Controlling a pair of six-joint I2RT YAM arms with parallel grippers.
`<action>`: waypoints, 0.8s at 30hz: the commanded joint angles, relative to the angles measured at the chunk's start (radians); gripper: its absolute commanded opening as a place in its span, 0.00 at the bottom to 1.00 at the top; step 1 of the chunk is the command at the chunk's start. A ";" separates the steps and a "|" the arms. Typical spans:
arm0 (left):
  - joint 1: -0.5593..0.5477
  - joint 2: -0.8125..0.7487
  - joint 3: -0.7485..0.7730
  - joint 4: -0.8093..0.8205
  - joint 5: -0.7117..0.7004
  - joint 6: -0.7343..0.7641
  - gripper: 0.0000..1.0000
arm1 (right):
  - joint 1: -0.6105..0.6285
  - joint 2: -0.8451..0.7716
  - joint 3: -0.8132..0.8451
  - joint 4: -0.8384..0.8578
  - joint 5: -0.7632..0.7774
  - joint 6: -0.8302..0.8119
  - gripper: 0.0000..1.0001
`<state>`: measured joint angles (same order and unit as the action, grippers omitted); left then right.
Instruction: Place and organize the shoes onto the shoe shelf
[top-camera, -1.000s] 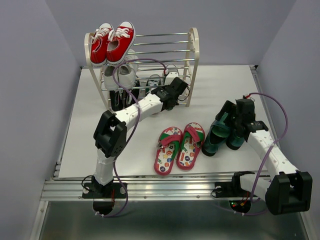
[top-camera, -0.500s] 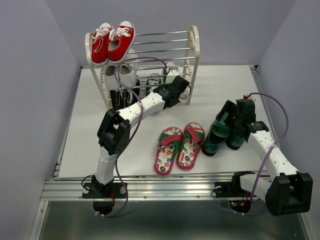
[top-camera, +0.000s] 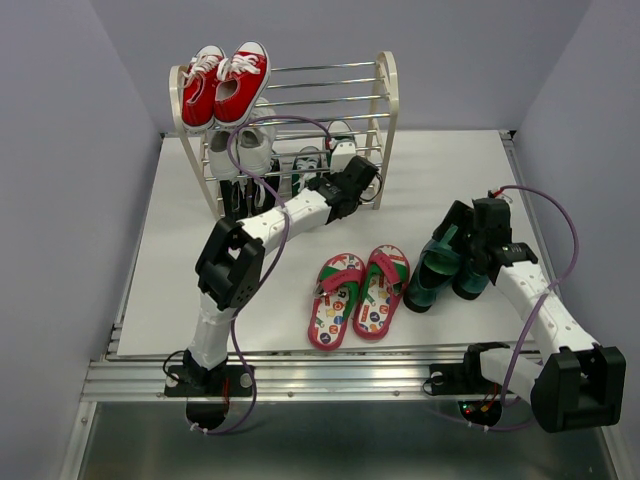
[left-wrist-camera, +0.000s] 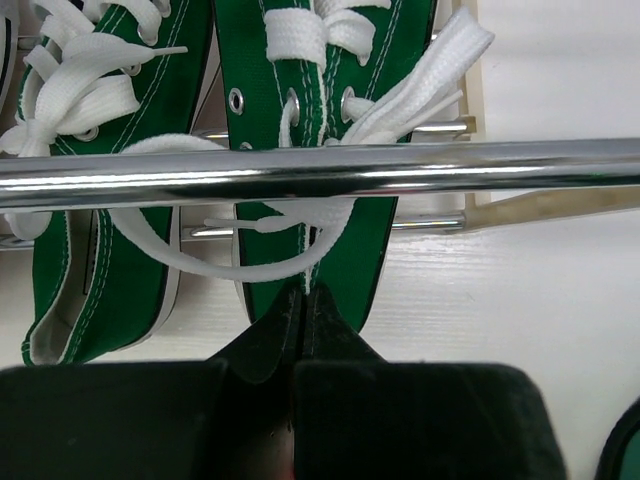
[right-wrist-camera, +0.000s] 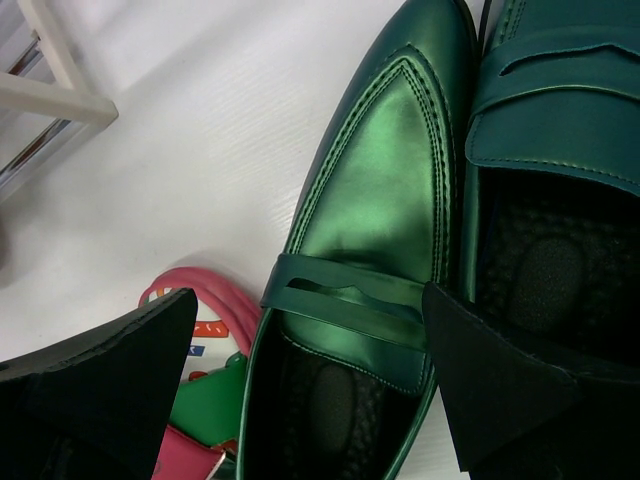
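Two green canvas sneakers with white laces lie side by side under a chrome rod (left-wrist-camera: 420, 165) of the shoe shelf (top-camera: 386, 90), low on its right half. My left gripper (left-wrist-camera: 303, 292) (top-camera: 357, 176) is shut on the heel edge of the right sneaker (left-wrist-camera: 330, 60); the other sneaker (left-wrist-camera: 110, 250) lies to its left. The red-strapped flip-flops (top-camera: 357, 295) rest on the table's front middle. To their right, the glossy green heels (top-camera: 432, 275) stand together. My right gripper (right-wrist-camera: 310, 295) (top-camera: 470, 255) hangs open over them, its fingers either side of the left heel (right-wrist-camera: 390, 170).
Red sneakers (top-camera: 225, 85) sit on the shelf's top tier at the left, white sneakers (top-camera: 242, 152) below them and black ones (top-camera: 235, 197) lower still. A flip-flop strap (right-wrist-camera: 190, 310) shows beside the left heel. Purple cables loop off both arms.
My left arm has pushed a little farther toward the shelf, carrying the green sneaker deeper under the rods. The right arm and the heels have not moved.
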<state>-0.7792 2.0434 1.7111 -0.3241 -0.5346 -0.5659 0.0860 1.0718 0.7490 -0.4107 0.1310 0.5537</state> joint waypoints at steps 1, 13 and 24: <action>0.012 -0.054 0.001 0.157 -0.071 -0.034 0.00 | -0.002 -0.012 -0.003 0.038 0.019 -0.005 1.00; 0.012 -0.045 -0.037 0.263 -0.093 0.034 0.05 | -0.002 -0.013 -0.005 0.041 0.028 -0.006 1.00; 0.014 -0.012 -0.048 0.287 -0.099 0.023 0.33 | -0.002 -0.016 -0.007 0.041 0.025 -0.008 1.00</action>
<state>-0.7788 2.0480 1.6600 -0.1894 -0.5568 -0.5308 0.0860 1.0718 0.7479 -0.4103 0.1425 0.5537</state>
